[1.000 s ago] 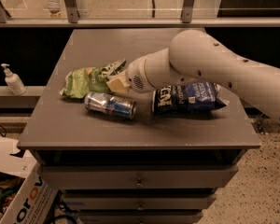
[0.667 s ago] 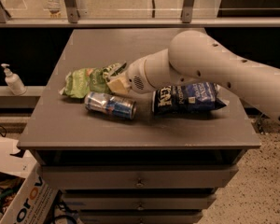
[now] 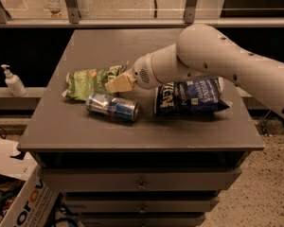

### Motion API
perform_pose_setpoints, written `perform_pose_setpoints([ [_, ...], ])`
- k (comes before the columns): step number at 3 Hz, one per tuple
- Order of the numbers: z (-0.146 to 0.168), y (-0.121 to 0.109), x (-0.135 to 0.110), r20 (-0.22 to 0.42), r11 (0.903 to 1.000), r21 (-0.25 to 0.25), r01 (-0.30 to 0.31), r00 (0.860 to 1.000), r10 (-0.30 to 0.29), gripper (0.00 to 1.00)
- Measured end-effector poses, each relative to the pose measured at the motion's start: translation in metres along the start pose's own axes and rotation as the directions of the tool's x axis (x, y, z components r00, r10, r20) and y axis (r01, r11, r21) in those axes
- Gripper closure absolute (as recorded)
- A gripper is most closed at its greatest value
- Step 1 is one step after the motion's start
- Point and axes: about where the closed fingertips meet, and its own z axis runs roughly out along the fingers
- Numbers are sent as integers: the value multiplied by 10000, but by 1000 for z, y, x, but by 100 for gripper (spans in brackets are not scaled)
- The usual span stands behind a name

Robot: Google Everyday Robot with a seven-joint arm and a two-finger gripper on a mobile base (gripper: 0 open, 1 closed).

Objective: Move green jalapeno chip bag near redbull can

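The green jalapeno chip bag (image 3: 87, 82) lies flat on the grey cabinet top (image 3: 132, 131), left of centre. The redbull can (image 3: 112, 107) lies on its side just in front of the bag, nearly touching it. My gripper (image 3: 117, 83) reaches in from the right on the white arm (image 3: 203, 56) and sits at the bag's right end, just above and behind the can. The arm hides that end of the bag.
A larger dark-blue chip bag (image 3: 191, 97) lies to the right of the can, partly under the arm. A soap dispenser (image 3: 13, 82) stands on a lower shelf to the left. A cardboard box (image 3: 23, 205) sits on the floor at lower left.
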Motion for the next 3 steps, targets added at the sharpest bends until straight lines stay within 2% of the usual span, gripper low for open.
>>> perform_pose_setpoints([
  [1,-5,-8,0,-91,9985,44,-552,9984,552,0],
  [2,-9,-14,-3,-20,9967,36,-813,9967,813,0],
  [3,-28,-23,-11,460,9967,28,-814,9956,812,0],
])
